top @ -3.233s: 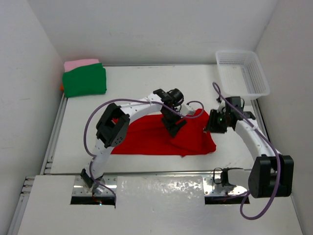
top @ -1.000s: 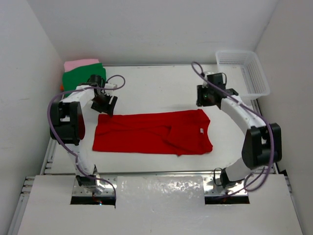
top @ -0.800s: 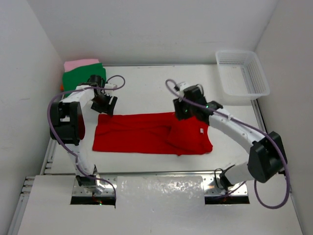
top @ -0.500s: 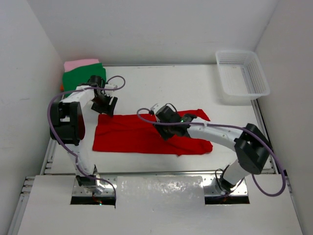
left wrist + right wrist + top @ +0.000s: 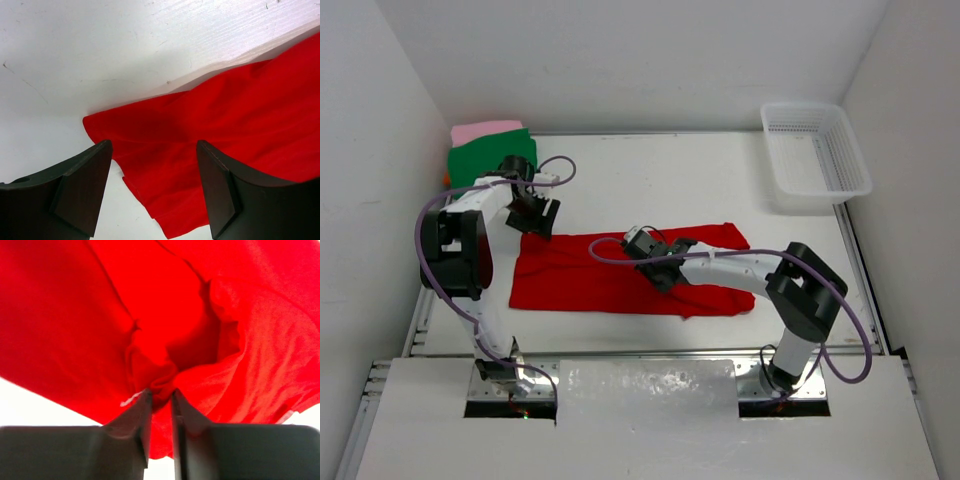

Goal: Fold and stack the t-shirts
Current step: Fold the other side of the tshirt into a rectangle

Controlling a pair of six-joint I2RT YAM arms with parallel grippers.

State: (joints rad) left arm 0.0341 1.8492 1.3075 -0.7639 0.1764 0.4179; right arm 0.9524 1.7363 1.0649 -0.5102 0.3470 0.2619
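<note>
The red t-shirt lies flat across the middle of the table. My right gripper is shut on a bunched fold of the red t-shirt near its middle. My left gripper is open and empty, hovering just over the shirt's far left corner; its fingers straddle the red cloth without touching. The green t-shirt lies folded at the far left on top of the pink t-shirt. A sliver of the orange t-shirt peeks out at that stack's left edge.
A white mesh basket stands at the far right corner. White walls close the table in on the left, back and right. A metal rail runs along the near edge.
My right gripper swept from the far right edge leftward over the red t-shirt, then came down near its middle. The left gripper has stayed still over the last second.
</note>
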